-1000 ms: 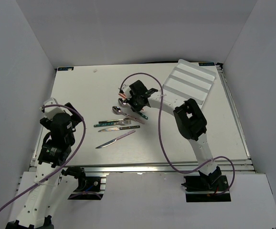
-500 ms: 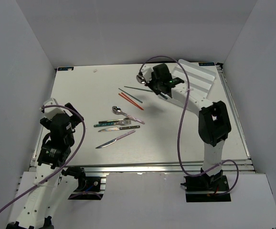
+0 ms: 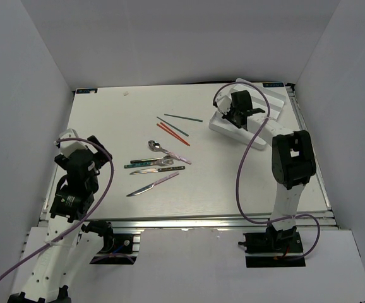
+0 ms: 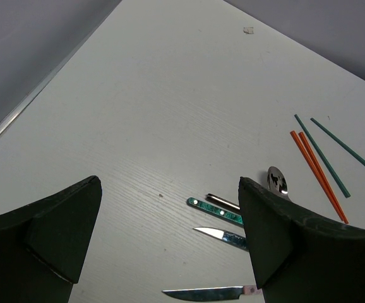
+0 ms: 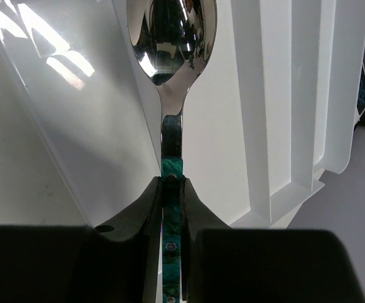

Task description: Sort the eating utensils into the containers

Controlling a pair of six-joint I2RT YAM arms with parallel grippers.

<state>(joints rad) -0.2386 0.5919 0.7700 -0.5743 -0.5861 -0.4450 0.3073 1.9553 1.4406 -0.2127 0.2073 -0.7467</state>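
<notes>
Green-handled spoon [image 5: 172,95] is what your right gripper [image 5: 172,189] has pinched by the handle. The fingers [image 5: 138,214] are tight on both sides, and the bowl sticks out ahead over the white tray [image 5: 283,95]. On the wrist view the bowl sits above the wide slot at the tray's edge, right by the first raised divider. I can't tell if it's actually touching the plastic. From above, that gripper is parked over the tray's near-left end, at the far right of the table [image 3: 107,126].

Your left gripper [image 4: 170,237] is spread wide with nothing between its fingers, hanging over the table's left side, well apart from everything.

The other utensils lie mid-table:
- two red-orange chopsticks [image 3: 173,134] side by side
- two dark green chopsticks [image 3: 183,117] just beyond them
- a pinkish-handled spoon [image 3: 168,150]
- a fork [image 3: 149,163]
- a green-handled knife [image 3: 157,170]
- a pinkish-handled knife [image 3: 152,184], nearest the arms
</notes>
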